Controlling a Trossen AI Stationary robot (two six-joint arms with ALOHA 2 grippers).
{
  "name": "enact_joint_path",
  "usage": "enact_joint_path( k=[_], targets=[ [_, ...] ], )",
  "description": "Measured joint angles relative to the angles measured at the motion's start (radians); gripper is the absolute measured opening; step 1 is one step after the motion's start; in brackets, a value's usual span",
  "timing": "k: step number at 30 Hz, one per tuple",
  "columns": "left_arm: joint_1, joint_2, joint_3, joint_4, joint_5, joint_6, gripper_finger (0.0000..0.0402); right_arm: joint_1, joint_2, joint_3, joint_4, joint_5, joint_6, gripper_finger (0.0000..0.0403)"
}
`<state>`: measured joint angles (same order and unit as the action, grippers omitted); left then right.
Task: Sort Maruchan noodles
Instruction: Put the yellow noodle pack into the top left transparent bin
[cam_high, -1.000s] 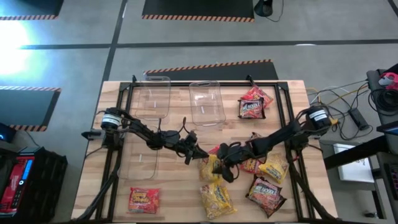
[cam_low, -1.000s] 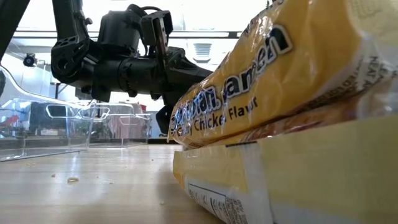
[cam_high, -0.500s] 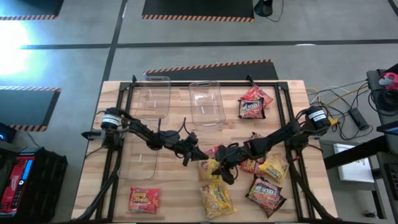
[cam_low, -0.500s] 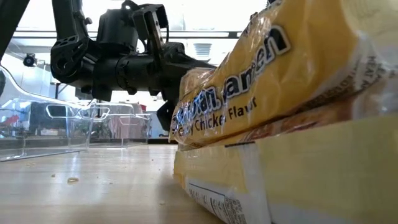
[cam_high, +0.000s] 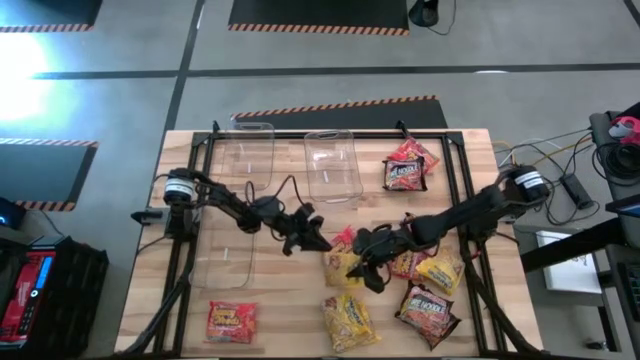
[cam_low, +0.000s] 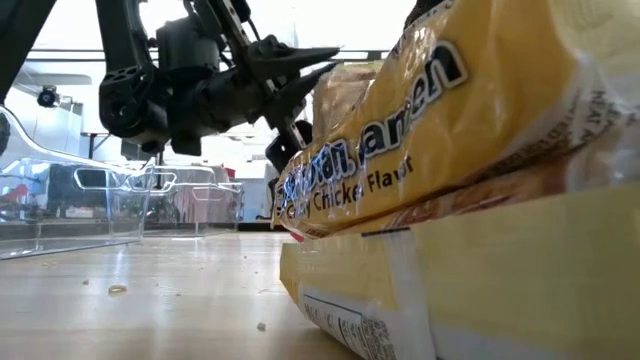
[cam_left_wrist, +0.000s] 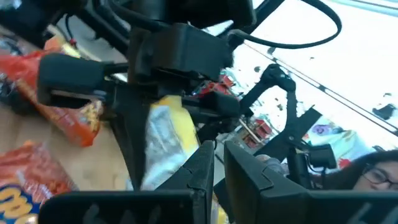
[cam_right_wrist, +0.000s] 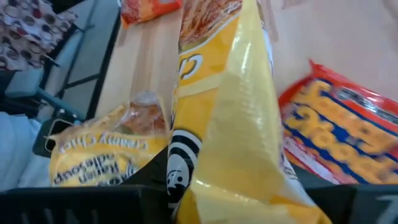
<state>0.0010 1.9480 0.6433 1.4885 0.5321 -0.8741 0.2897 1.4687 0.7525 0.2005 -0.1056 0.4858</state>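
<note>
Near the table's middle my right gripper (cam_high: 353, 264) is shut on a yellow Maruchan noodle packet (cam_high: 338, 268). My left gripper (cam_high: 318, 243) hovers just left of that packet, shut and with nothing in it; in the low view its fingers (cam_low: 325, 52) point level toward the packet. Other packets lie flat on the wood: red-orange (cam_high: 231, 321) at the near left, yellow (cam_high: 348, 318) at the near edge, dark red (cam_high: 427, 308) and yellow (cam_high: 440, 270) at the near right, red (cam_high: 407, 165) at the far right. My right gripper pinches the yellow packet between its two fingers, which come slanting down from the table's right. In the right wrist view the packet stands edge-on between them, its yellow side (cam_right_wrist: 239, 118) facing up. It hangs raised (cam_left_wrist: 163, 140).
Two clear bins (cam_high: 250, 155) (cam_high: 333, 165) stand at the far side and a third (cam_high: 222, 255) at the left. A black frame (cam_high: 190, 190) rims the table. A red-orange packet (cam_high: 345, 240) lies between the grippers. Cables lie off the right edge.
My right gripper has risen with the yellow packet, which now stands higher in the low view than before. My left gripper has lifted slightly and tipped its fingers up, so they point level toward the packet.
</note>
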Motion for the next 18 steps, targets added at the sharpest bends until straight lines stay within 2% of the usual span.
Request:
enact_joint_path(
  k=[4, 11, 18],
  targets=[
    [0.007, -0.004, 0.0, 0.083, 0.035, -0.003, 0.002, -0.002, -0.089, 0.0, -0.103, 0.063, -0.001, 0.0114],
    [0.008, -0.051, -0.002, 0.083, 0.062, 0.028, 0.002, -0.011, -0.247, 0.038, -0.317, 0.256, -0.027, 0.0112],
    [0.007, -0.067, 0.005, 0.081, 0.131, 0.145, 0.002, -0.042, -0.295, 0.101, -0.447, 0.285, -0.034, 0.0111]
  ],
)
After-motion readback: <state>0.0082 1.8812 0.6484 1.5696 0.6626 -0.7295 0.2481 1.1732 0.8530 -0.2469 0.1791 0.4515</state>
